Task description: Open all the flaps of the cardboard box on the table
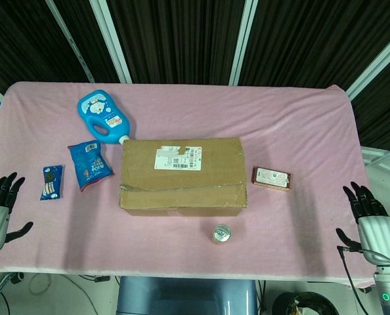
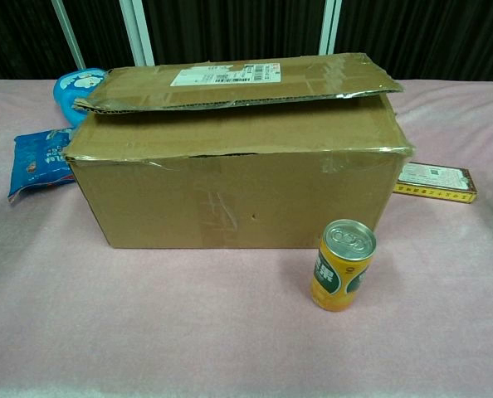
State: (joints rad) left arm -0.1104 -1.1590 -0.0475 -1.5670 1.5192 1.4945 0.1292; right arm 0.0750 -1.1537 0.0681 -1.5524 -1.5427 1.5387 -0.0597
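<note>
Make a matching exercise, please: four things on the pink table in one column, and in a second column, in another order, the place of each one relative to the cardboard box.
Things:
1. blue bottle
2. can
3. flat red packet
4. blue snack bag

Places relative to the cardboard box:
A. in front of it, nearest the robot
B. to its right
C. behind its far left corner
D. to its left

Pairs: 1-C, 2-A, 3-B, 4-D
</note>
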